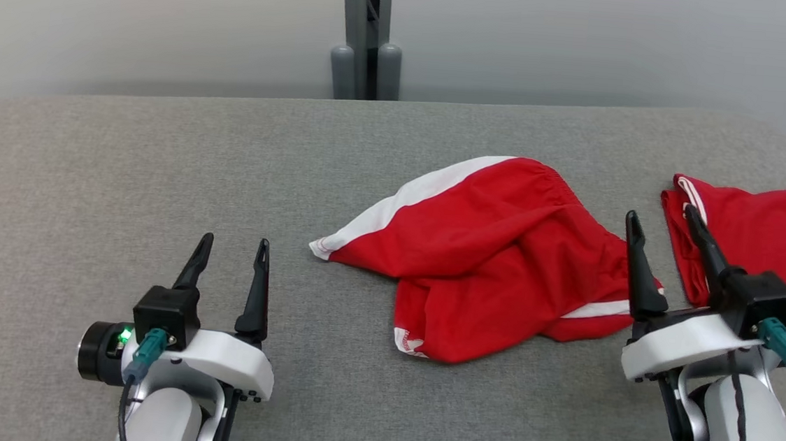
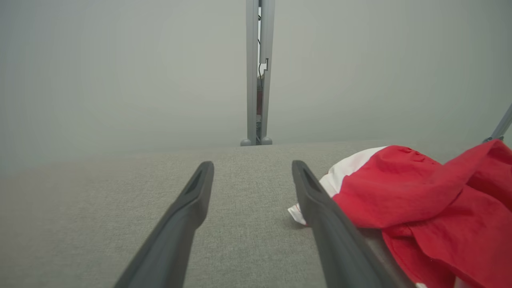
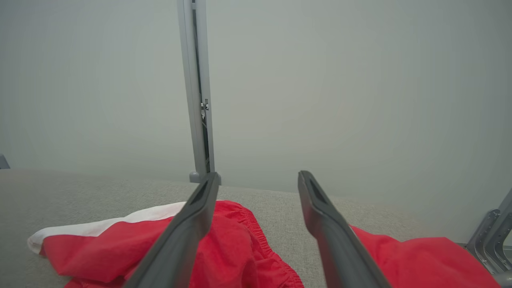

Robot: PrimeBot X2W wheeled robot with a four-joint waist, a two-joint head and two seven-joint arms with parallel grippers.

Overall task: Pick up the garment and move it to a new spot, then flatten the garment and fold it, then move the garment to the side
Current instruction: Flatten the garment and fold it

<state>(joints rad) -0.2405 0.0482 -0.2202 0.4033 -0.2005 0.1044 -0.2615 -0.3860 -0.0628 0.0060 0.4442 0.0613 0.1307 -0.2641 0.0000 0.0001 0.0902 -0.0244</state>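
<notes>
Both held low, jaws spread apart, nothing gripped: left gripper (image 1: 236, 240), right gripper (image 1: 661, 212). Crumpled garment (image 1: 495, 256) is laid between them; second red cloth (image 1: 771, 229) seen beyond right.

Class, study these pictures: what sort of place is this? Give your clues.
Probably a robot test bay, not a home: a grey cloth-covered table, bare pale wall panels joined by a metal post, and red shorts laid out.

We find open grey tabletop (image 1: 124, 157) across the left and near middle. Crumpled red shorts (image 1: 495, 256) occupy the centre, a second red garment (image 1: 764, 229) the right edge, a post (image 1: 366, 29) behind.
</notes>
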